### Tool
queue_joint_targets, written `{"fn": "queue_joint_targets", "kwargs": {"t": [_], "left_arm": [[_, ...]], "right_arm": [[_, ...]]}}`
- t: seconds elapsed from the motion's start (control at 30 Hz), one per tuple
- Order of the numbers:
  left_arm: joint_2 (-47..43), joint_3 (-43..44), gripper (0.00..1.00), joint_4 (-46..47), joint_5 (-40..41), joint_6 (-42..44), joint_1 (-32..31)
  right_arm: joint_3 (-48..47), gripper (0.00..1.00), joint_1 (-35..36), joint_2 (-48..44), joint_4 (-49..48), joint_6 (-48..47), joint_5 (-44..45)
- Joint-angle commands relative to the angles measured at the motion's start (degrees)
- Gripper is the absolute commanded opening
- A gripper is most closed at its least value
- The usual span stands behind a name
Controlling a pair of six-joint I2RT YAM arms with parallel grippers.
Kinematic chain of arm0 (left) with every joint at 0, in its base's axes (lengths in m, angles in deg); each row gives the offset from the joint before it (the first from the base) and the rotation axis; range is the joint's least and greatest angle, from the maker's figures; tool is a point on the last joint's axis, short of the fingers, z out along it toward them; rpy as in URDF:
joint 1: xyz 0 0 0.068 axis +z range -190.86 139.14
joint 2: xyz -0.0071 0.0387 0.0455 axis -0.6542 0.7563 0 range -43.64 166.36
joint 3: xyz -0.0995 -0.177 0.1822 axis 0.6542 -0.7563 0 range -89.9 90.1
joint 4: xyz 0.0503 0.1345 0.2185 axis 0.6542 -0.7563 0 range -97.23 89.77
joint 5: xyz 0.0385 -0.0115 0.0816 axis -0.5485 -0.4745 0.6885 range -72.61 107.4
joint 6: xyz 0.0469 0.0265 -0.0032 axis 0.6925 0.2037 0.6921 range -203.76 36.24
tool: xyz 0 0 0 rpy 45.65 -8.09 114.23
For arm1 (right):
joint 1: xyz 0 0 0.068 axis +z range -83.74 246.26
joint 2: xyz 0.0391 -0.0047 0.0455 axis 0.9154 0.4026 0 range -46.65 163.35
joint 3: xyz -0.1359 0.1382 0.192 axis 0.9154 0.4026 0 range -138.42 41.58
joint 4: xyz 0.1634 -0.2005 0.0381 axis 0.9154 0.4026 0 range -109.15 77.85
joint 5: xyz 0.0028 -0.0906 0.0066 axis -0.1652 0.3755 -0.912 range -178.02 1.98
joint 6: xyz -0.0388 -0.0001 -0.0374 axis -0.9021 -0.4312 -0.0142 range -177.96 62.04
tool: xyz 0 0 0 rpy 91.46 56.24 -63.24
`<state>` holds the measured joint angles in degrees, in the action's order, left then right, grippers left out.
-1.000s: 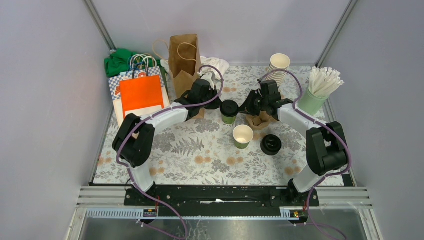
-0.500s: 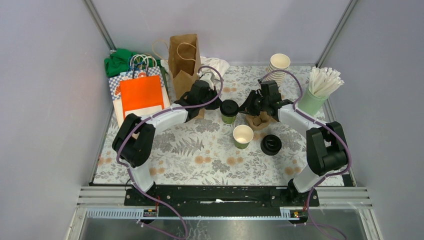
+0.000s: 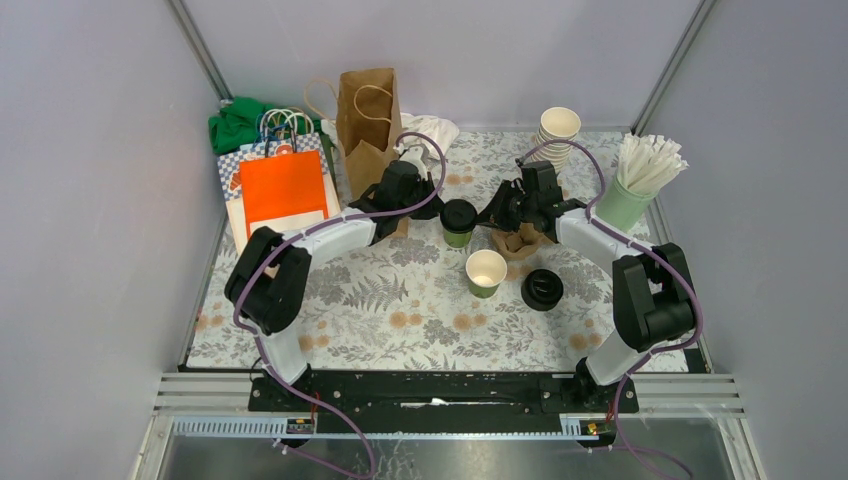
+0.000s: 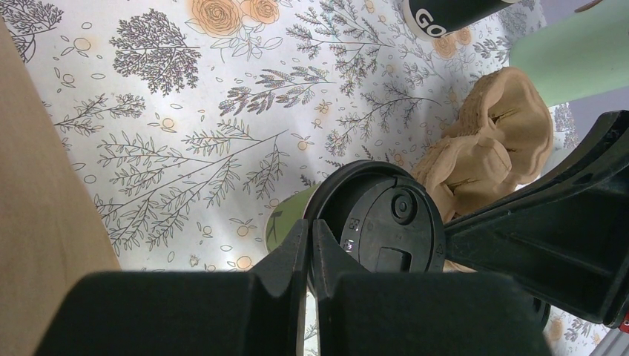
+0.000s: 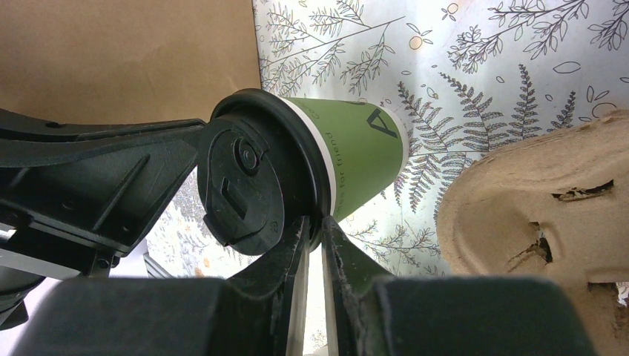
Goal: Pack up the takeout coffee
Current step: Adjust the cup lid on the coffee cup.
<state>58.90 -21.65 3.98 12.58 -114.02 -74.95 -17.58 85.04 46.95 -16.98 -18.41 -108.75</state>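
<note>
Both arms were the same build: left arm [image 3: 330, 232] and right arm [image 3: 600, 236] had white link shells between chunky black joint housings. There was a bigger black motor block at each shoulder. One purple cable [image 3: 442, 160] per arm ran outside the links in loose loops, down past the base. The bases sat on a black plate [image 3: 440, 390] against a silver ribbed aluminium rail [image 3: 200, 392]. Left gripper [image 4: 310, 230] and right gripper [image 5: 315, 231] had matte black moulded fingers, flat-sided, tapering to blunt tips, on wide black bodies.
</note>
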Motion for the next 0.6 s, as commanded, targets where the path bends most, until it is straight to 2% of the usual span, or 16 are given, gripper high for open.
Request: {"fn": "queue_joint_targets", "kwargs": {"t": [0.0, 0.57], "left_arm": [[5.1, -2.7, 0.05, -11.7, -1.6, 1.6, -0.5], [7.9, -1.1, 0.04, -15.5, -1.4, 3.2, -1.0]], "right_arm": [[1.8, 0.17, 0.1, 1.4, 2.8, -1.7, 1.6], [1.6, 0.17, 0.1, 2.3, 3.9, -1.6, 1.9]]}}
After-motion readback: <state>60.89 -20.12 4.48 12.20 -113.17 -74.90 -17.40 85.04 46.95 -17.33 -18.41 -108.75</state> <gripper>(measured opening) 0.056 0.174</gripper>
